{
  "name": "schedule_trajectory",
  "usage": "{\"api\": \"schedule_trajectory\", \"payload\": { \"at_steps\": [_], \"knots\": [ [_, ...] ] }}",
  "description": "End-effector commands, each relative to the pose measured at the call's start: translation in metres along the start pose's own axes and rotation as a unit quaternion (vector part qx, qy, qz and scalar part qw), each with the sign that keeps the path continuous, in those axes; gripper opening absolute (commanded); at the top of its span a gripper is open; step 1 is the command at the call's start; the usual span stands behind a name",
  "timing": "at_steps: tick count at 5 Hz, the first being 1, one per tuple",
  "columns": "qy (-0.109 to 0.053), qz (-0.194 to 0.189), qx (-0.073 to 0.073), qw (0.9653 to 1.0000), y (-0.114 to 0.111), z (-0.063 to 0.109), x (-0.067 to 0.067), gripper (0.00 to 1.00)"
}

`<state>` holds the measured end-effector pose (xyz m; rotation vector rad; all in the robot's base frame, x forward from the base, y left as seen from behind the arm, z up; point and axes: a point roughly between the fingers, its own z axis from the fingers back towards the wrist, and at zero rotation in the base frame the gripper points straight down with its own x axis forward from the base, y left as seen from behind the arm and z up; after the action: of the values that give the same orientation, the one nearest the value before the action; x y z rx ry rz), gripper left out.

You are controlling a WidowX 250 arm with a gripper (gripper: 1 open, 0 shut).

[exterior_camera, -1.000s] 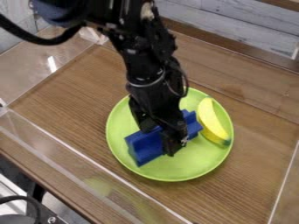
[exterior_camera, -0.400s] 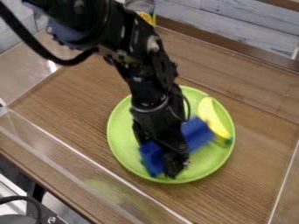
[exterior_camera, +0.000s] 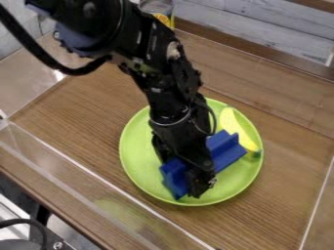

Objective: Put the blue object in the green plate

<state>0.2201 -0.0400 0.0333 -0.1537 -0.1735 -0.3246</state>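
Dark-blue rectangular block (exterior_camera: 226, 149) lying inside round lime-green plastic plate (exterior_camera: 136, 154), beneath black robotic gripper (exterior_camera: 192, 181); finger grip unclear; best releasing gently, then lifting straight up, avoiding yellow banana (exterior_camera: 240, 131).

Black arm angled steeply downward

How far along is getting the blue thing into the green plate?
The blue block already looks inside the green plate, near the banana. The gripper is still down over it, grip unclear. Probably only releasing, if needed, and backing away remain.
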Motion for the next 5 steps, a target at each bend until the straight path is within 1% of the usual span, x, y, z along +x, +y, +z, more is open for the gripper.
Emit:
{"api": "schedule_trajectory", "payload": {
  "at_steps": [1,5],
  "knots": [
    [-0.013,0.0,0.003,0.9999,0.0025,0.0028,0.0061,0.0],
    [-0.017,-0.003,0.0,0.9998,0.0034,-0.0007,0.0062,0.0]
  ]
}}
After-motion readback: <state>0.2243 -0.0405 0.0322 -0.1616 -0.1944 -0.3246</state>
